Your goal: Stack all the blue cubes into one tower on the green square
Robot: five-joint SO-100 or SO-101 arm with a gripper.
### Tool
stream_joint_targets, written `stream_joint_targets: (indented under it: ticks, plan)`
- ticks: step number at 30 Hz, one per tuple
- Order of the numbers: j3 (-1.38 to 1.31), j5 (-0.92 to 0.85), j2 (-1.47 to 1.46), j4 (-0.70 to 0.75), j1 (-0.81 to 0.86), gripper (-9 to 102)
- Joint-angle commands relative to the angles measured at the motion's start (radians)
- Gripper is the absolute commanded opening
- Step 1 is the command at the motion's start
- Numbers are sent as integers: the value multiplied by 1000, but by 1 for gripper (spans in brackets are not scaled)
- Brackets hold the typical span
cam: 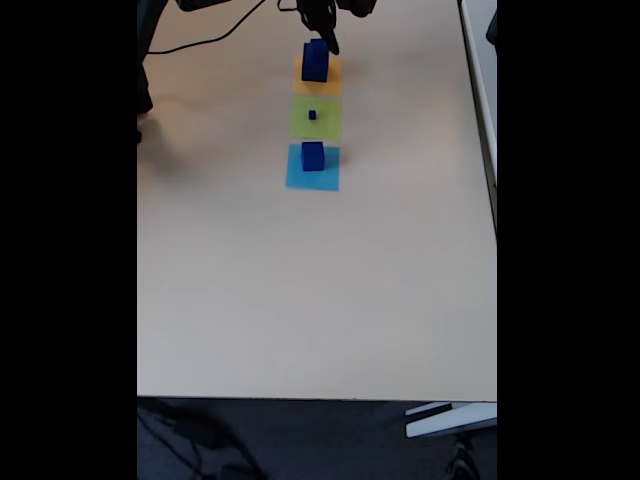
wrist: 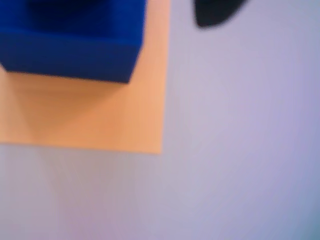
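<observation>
In the fixed view three coloured squares lie in a line on the pale surface (cam: 300, 300), running from twelve o'clock down toward six; the orange square (cam: 330, 72) is farthest up, the green square (cam: 325, 125) sits in the middle, and the light-blue square (cam: 300, 178) is nearest; neighbouring squares lie close together with only a thin strip of surface between them. The large cube (cam: 315, 61) stands on the orange square; the small cube (cam: 312, 115) rests near the centre of the green square; the medium cube (cam: 313, 155) stands on the upper part of the light-blue square; the three cubes are well apart, with a fourth, smaller one on top of the large cube. The dark end effector (cam: 326, 38) hangs at the one o'clock side of the large cube, just beside its top; whether it touches the cube, or how wide it stands open, I cannot tell. In the blurred wrist view the large cube (wrist: 70, 40) fills the upper left over the orange square (wrist: 100, 115); one dark fingertip (wrist: 215, 12) shows at one o'clock, apart from the cube.
</observation>
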Motion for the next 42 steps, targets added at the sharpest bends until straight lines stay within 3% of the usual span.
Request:
stream_joint_targets:
  ticks: [1, 28, 42]
  plan:
    - [-66, -9, 11, 12, -17, 25]
    - [40, -55, 69, 107, 18, 24]
    - [66, -71, 86, 115, 31, 17]
